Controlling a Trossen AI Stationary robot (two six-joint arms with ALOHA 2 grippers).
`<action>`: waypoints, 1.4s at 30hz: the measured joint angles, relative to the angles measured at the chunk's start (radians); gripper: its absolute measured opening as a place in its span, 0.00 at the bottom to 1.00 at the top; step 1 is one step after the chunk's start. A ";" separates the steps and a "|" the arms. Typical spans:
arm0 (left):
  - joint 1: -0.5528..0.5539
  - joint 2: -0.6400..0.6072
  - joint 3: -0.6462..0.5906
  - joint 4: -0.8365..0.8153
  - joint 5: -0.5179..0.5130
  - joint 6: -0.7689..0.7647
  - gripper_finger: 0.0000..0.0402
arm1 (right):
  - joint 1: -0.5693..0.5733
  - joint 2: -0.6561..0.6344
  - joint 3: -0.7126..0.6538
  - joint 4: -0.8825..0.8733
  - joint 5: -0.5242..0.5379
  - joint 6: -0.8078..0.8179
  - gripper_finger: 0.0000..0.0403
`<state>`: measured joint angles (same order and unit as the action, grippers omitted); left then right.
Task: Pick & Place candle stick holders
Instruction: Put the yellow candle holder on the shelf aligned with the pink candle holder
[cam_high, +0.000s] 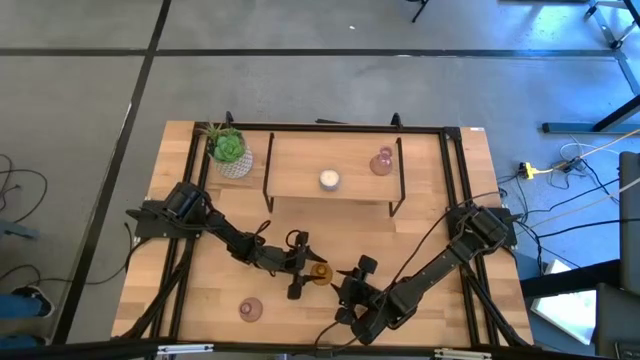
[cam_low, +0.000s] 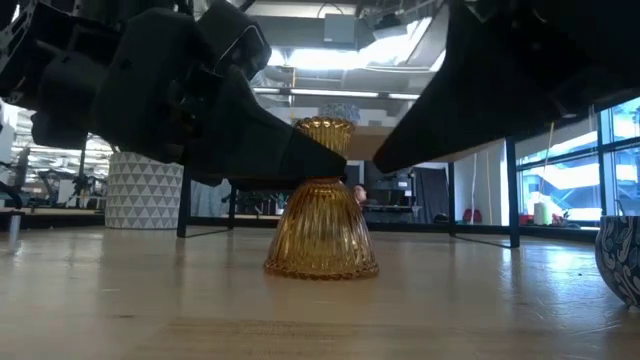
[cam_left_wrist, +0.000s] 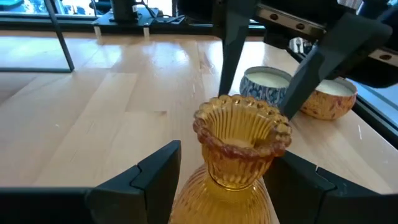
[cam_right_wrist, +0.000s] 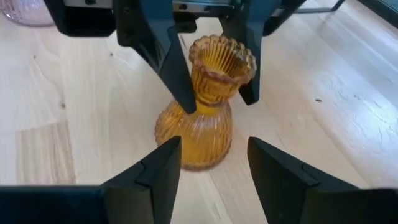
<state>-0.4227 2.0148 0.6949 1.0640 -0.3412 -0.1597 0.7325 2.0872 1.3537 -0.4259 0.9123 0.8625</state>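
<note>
Two hands at one amber candle stick holder (cam_right_wrist: 198, 106) upright on the counter (cam_high: 200, 300), left hand (cam_right_wrist: 211, 93) clasping its neck, right hand (cam_right_wrist: 208, 171) parted just beside its top

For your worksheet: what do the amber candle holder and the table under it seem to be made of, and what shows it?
Amber candle holder: probably pressed glass, glossy and translucent; light shines through its vertical ribs and scalloped rim. Table: apparently light wood, smooth satin finish; plank seams and grain streaks show.
</note>
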 joint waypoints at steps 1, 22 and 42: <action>0.002 0.000 0.000 0.000 0.000 -0.006 0.52 | 0.002 0.000 0.000 -0.005 0.000 0.008 0.46; 0.004 -0.009 0.003 0.024 0.022 -0.019 0.30 | 0.002 0.000 0.000 -0.017 0.003 0.013 0.46; -0.019 -0.298 0.019 -0.302 -0.133 0.125 0.31 | 0.022 0.000 0.000 -0.039 0.001 0.039 0.46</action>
<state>-0.4417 1.7166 0.7143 0.7620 -0.4743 -0.0351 0.7544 2.0872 1.3540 -0.4653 0.9131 0.9011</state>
